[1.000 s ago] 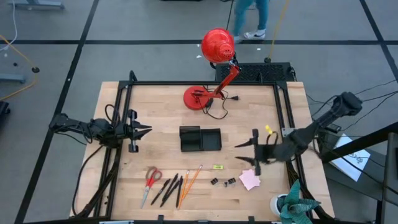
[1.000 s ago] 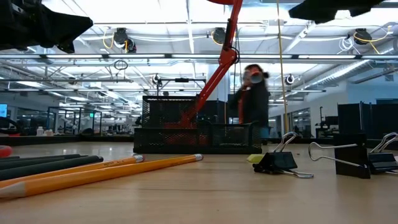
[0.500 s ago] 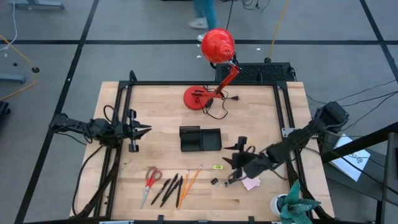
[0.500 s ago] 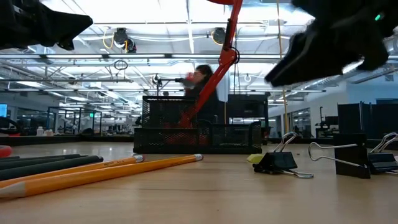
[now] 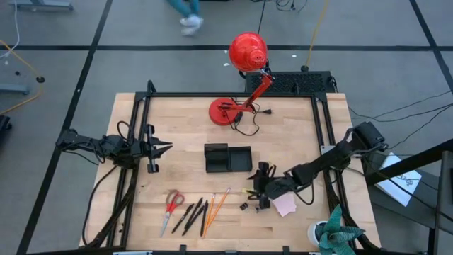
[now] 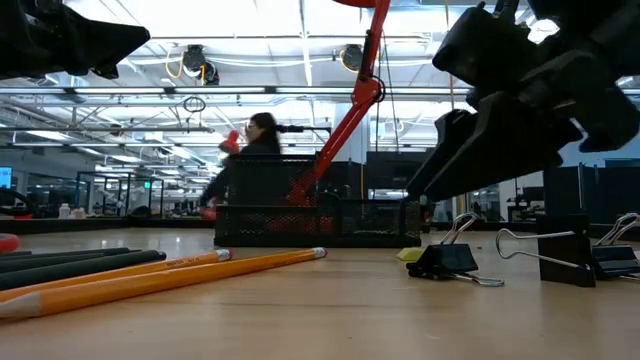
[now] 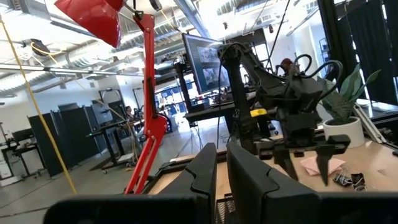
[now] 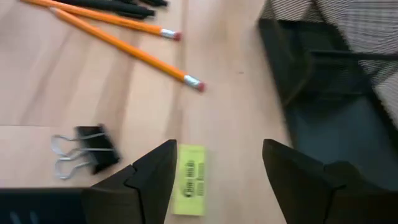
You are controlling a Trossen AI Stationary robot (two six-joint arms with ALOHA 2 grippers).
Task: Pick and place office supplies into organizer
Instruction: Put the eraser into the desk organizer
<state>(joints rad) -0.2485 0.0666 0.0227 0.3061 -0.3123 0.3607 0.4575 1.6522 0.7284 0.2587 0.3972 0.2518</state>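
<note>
My right gripper hangs open just above the table, its two fingers on either side of the small yellow piece without touching it. A black clip lies beside it, and two orange pencils lie farther off. The black organizer stands in the middle of the table. Red-handled scissors and black pens lie near the front edge, and a pink sticky-note pad lies under the right arm. My left gripper waits shut at the table's left side.
A red desk lamp stands at the back with its round base on the table and its head beyond the far edge. A potted plant sits at the front right corner. More clips lie near the front. A person walks behind the table.
My right gripper has come down and toward the table's left edge, from above the right side to just over the yellow piece, tipping further downward. The person behind the table has walked toward the left.
</note>
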